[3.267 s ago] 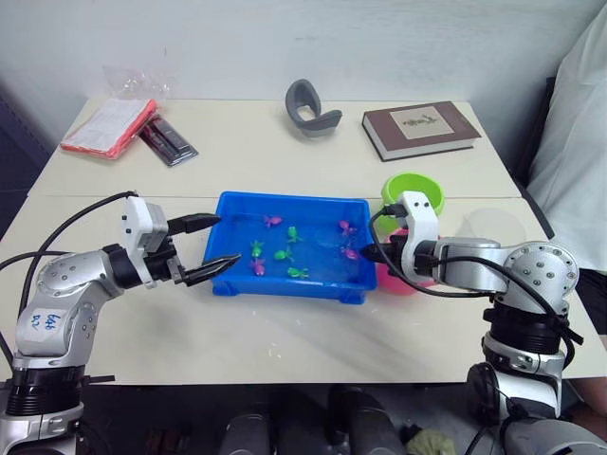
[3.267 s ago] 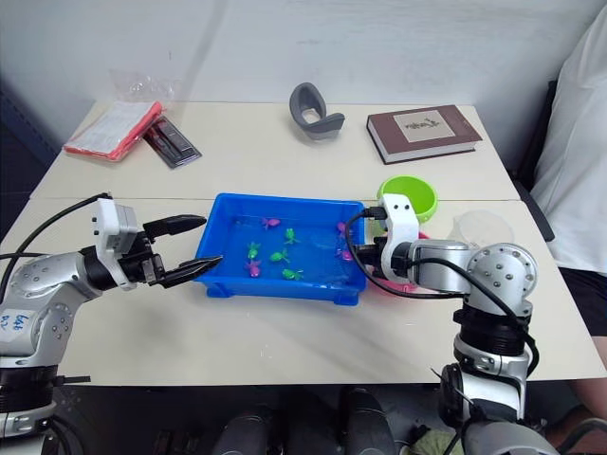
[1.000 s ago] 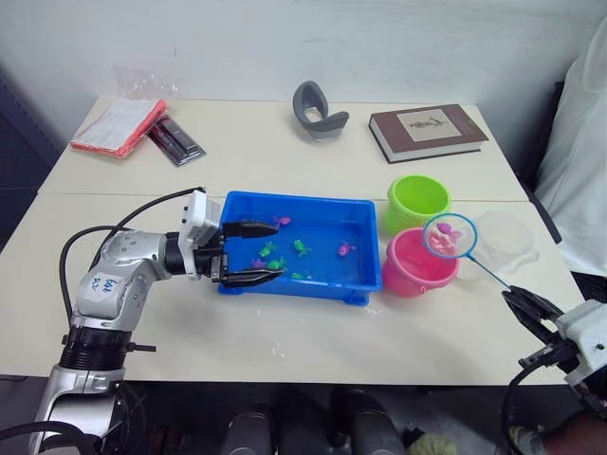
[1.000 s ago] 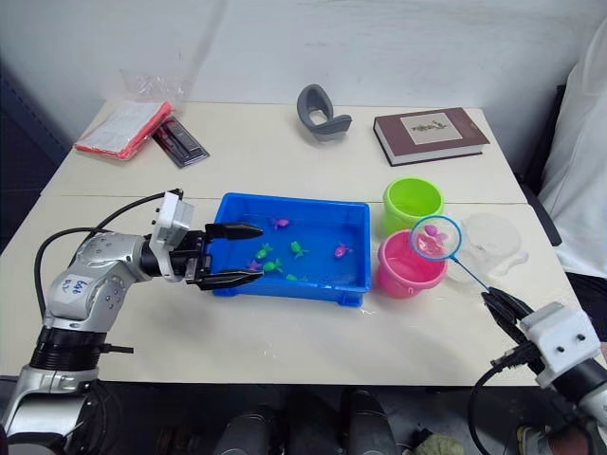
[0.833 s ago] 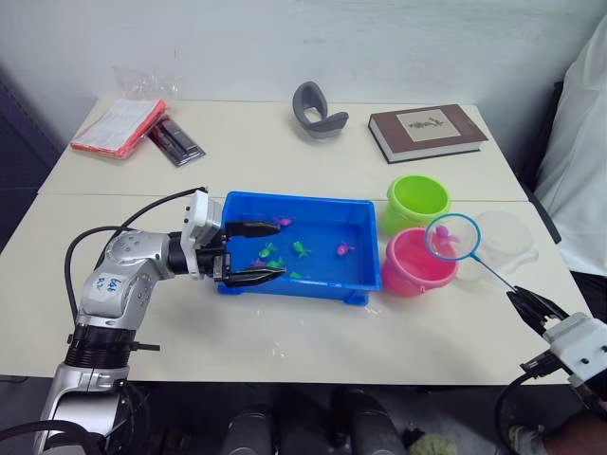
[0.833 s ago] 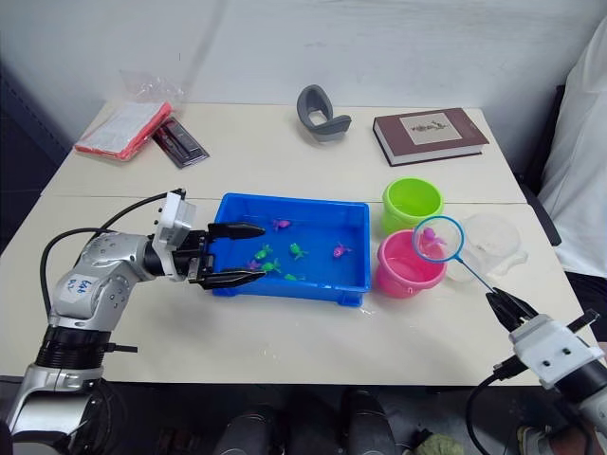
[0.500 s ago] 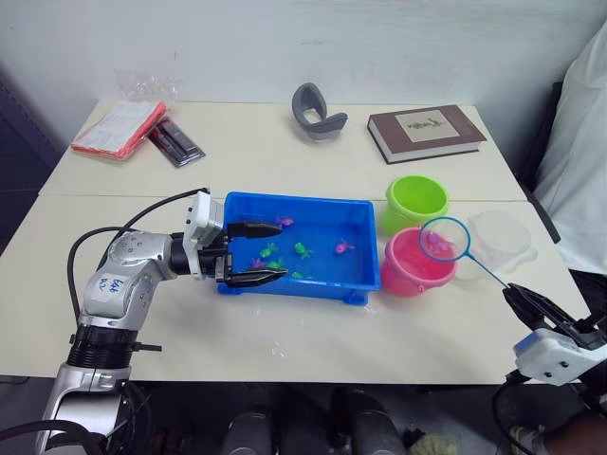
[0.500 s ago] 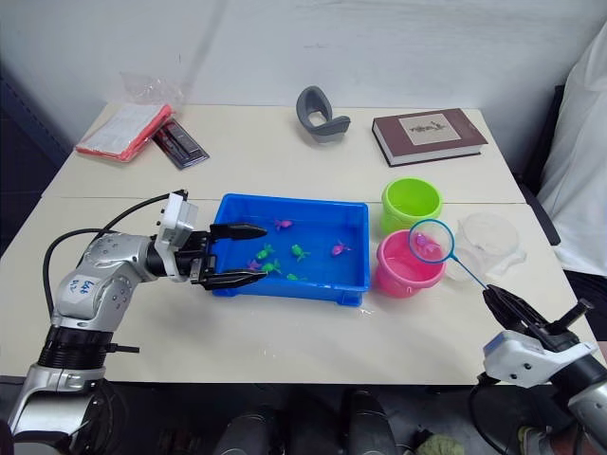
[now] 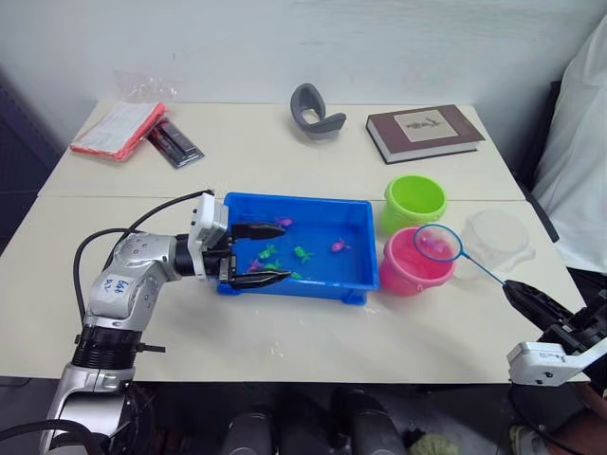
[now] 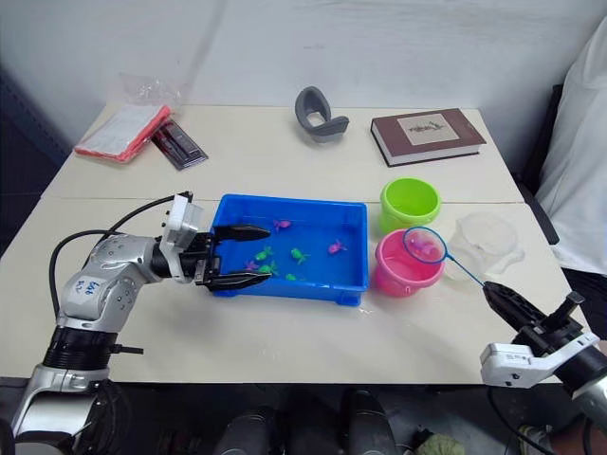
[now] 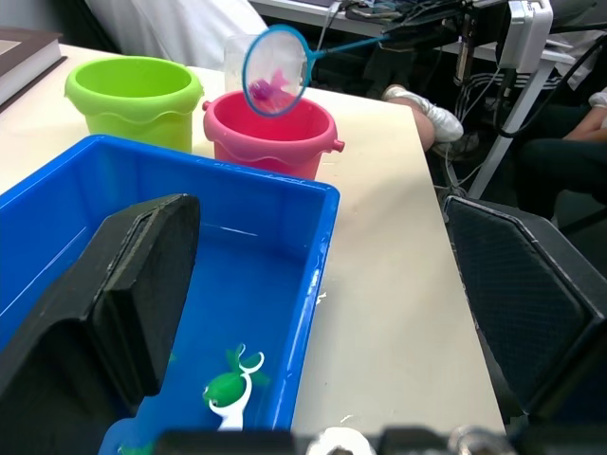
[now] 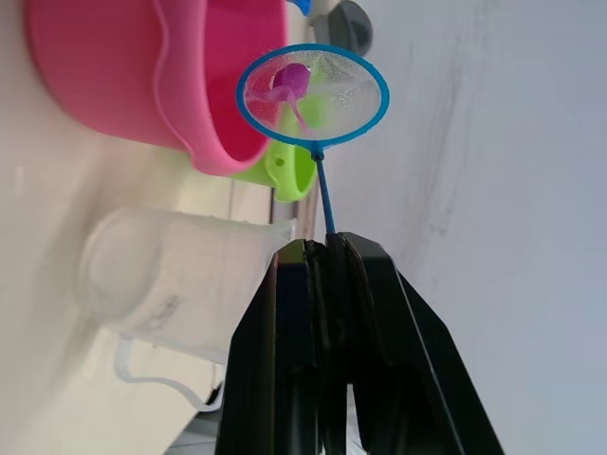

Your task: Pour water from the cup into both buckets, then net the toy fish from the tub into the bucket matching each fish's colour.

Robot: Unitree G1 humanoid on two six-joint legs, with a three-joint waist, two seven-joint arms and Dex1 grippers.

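Net (image 9: 437,244) with pink fish (image 12: 289,78) over pink bucket (image 9: 408,268), right of centre.
Tub (image 9: 313,282) holds green and pink fish; cup (image 9: 497,237) beside the buckets. Net handle slants down-right into the clenched right gripper (image 9: 527,301). Left gripper (image 9: 261,254) released, jaws above the tub's left end.

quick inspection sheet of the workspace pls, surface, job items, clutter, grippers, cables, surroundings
surface: cream table, seam across the middle.
job's things: blue tub holds water with green and pink toy fish; green bucket behind pink bucket; clear cup on the right; net carries a pink fish above the pink bucket.
clutter: brown book, grey curved object, red-edged packet, dark flat pack.
grippers: left gripper open over the tub's left end; right gripper shut on the net's handle.
cables: black cable along the left arm.
surroundings: person and white cloth at right.
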